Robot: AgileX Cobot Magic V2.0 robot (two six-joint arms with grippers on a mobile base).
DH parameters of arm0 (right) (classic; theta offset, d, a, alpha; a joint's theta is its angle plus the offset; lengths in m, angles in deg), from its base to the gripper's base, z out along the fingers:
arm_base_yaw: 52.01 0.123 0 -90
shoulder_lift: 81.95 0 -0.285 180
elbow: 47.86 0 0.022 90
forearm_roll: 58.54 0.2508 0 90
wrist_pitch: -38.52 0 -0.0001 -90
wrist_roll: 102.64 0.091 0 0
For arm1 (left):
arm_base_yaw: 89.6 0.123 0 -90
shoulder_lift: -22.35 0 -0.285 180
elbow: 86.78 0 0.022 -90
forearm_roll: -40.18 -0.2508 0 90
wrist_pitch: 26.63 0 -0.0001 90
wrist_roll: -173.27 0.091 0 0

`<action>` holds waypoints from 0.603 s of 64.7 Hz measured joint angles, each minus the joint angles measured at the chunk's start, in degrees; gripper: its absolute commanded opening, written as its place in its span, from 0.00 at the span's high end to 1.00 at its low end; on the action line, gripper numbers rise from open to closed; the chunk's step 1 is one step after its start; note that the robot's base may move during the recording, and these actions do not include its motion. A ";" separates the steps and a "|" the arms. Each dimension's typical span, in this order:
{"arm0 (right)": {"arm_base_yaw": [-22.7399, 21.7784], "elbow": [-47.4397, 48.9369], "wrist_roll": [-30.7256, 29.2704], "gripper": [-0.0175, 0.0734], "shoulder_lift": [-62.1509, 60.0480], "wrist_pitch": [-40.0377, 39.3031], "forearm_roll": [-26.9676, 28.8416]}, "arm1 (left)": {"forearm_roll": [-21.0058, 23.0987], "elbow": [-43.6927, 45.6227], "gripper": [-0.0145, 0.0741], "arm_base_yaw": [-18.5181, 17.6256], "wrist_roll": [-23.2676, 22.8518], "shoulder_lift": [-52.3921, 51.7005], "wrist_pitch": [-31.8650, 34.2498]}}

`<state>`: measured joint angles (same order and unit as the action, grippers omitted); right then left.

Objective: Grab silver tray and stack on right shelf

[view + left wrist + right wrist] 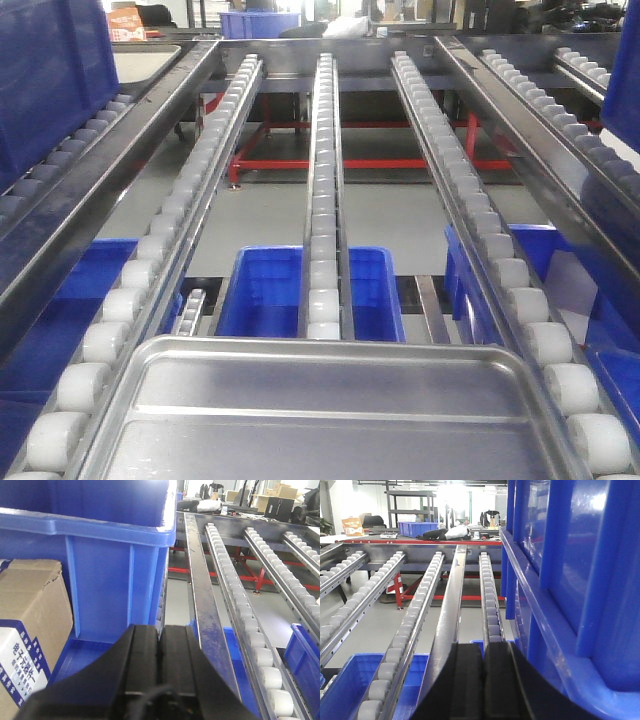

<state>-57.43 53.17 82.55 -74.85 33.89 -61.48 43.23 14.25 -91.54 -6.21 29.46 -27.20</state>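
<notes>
The silver tray lies flat at the near end of the roller lanes, filling the bottom of the front view; its raised rim and one long ridge across its floor show. The lanes of white rollers between steel rails, the right shelf, run away from it toward the back. Neither gripper appears in the front view. In the left wrist view my left gripper is shut, black fingers pressed together with nothing between them, beside a big blue crate. My right gripper is shut and empty too, over a steel rail.
Open blue bins sit on the floor under the lanes. Tall blue crates stand at the left and close on the right of the right gripper. A cardboard box lies left of the left gripper. A red frame crosses below the rack.
</notes>
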 measured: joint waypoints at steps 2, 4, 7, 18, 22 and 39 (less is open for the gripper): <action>0.00 0.00 0.00 0.75 0.00 0.00 0.00 | 0.00 0.00 0.95 0.00 0.00 0.00 0.00; 0.00 0.00 0.00 0.75 0.00 0.00 0.00 | 0.00 0.00 0.95 0.00 0.00 0.00 0.00; 0.00 0.00 0.00 0.75 0.00 0.00 0.00 | 0.00 0.00 0.95 0.00 0.00 0.00 0.00; 0.00 0.00 0.00 0.75 0.00 0.00 0.00 | 0.00 0.00 0.95 0.00 0.00 0.00 0.00; 0.00 0.00 0.00 0.75 0.00 0.00 0.00 | 0.00 0.00 0.95 0.00 0.00 0.00 0.00; 0.00 0.00 0.00 0.75 0.00 0.00 0.00 | 0.00 0.00 0.95 0.00 0.00 0.00 0.00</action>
<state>-57.43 53.17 82.55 -74.85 33.89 -61.48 43.23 14.25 -91.54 -6.21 29.46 -27.20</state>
